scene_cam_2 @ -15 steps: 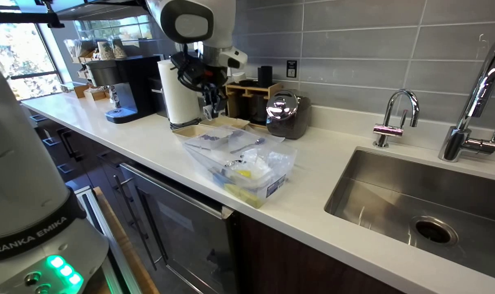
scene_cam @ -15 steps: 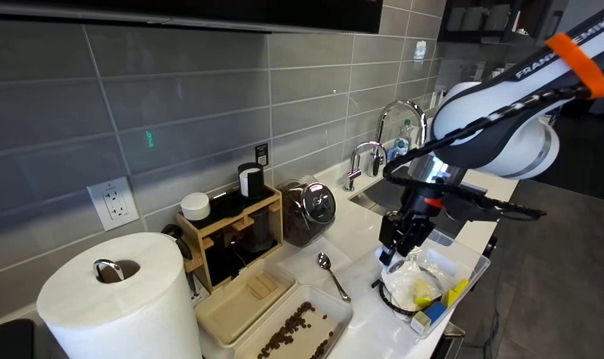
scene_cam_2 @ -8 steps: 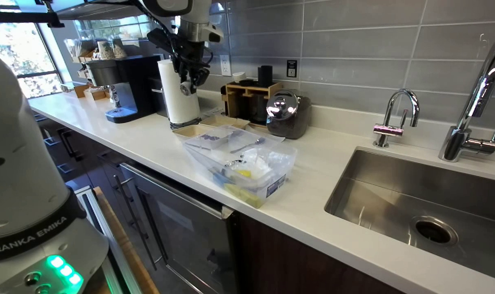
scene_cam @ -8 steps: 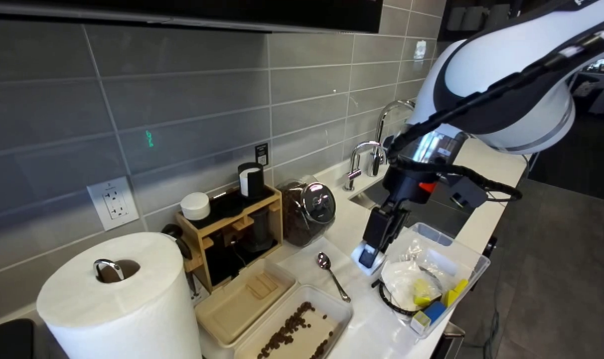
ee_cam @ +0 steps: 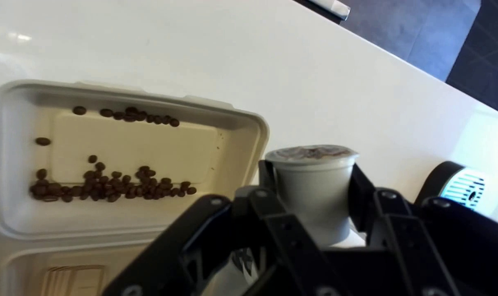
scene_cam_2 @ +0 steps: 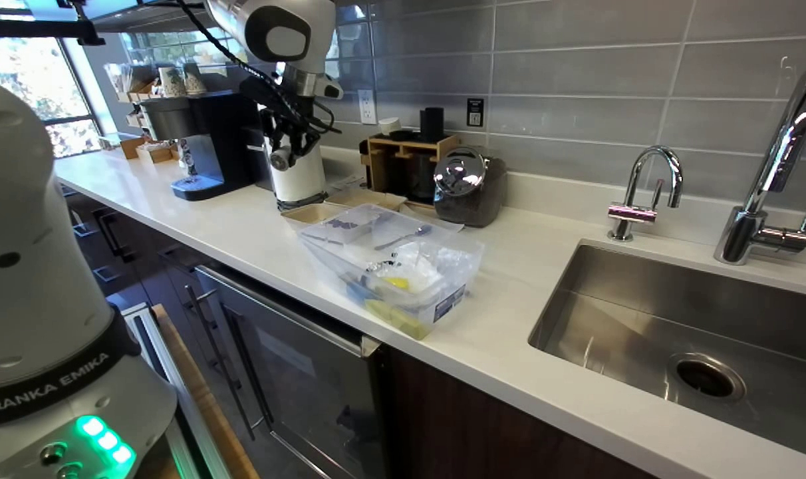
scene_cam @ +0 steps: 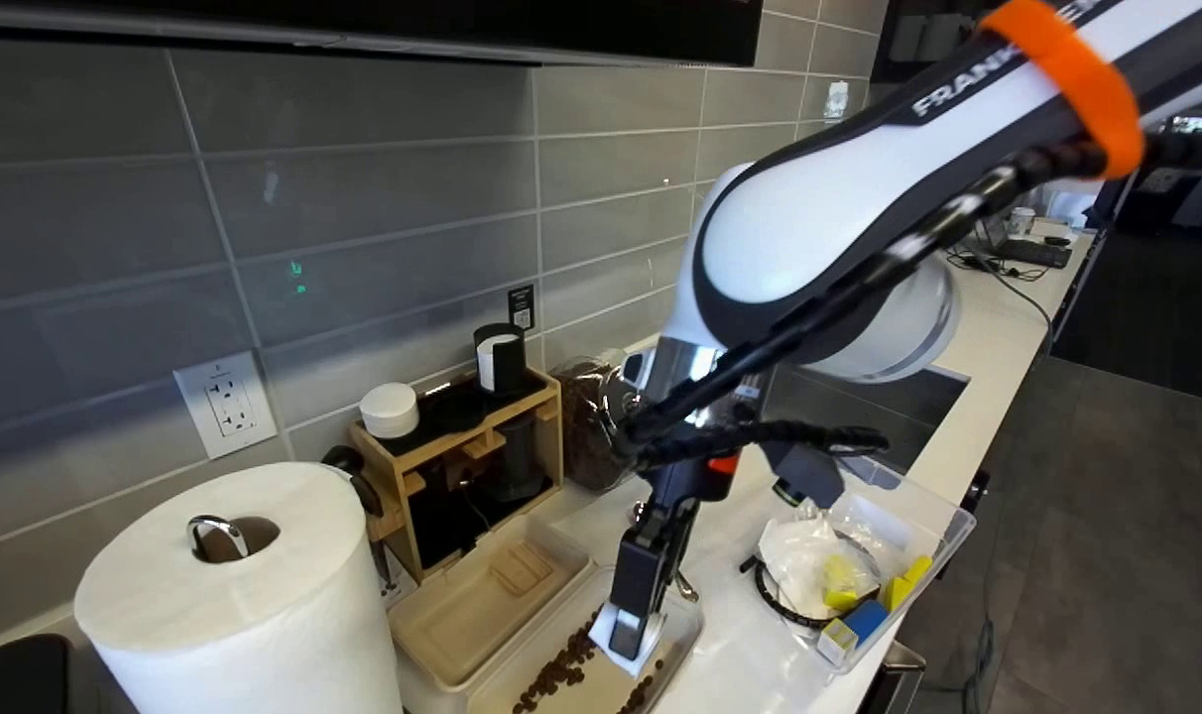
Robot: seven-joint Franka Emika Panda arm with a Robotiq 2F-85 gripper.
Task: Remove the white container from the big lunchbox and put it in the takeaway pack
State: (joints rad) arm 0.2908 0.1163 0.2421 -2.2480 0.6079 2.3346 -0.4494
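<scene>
Holding white cup (ee_cam: pixel 314 193) in gripper (ee_cam: pixel 313 174), clamped from two sides, closed down to cup's width, with nothing else held
Hanging in air, well apart from box (scene_cam: pixel 918 531), near pack (ee_cam: pixel 142 142), on side with beans (ee_cam: pixel 109 187)
Just past pack's short end in wrist view, so hard to tell if right over it
Looks like mid-carry, with release left to do
Could miss pack and land on counter (ee_cam: pixel 314 90), from letting go while off past that end
Could bounce or roll out, from dropping too high or on its side
Could scatter beans, from landing hard among them
Could shove or tip pack, from coming down on rim rather than inside
Could slip, from pinching a tapered wall during fast swing
Versus half a second ago: moved cup (scene_cam: pixel 641 659) from beside box to in front of bean half in an exterior view; brought cup (scene_cam_2: pixel 280 158) lower and further left in an exterior view; kept same grip; seeing no shift in box or pack
</scene>
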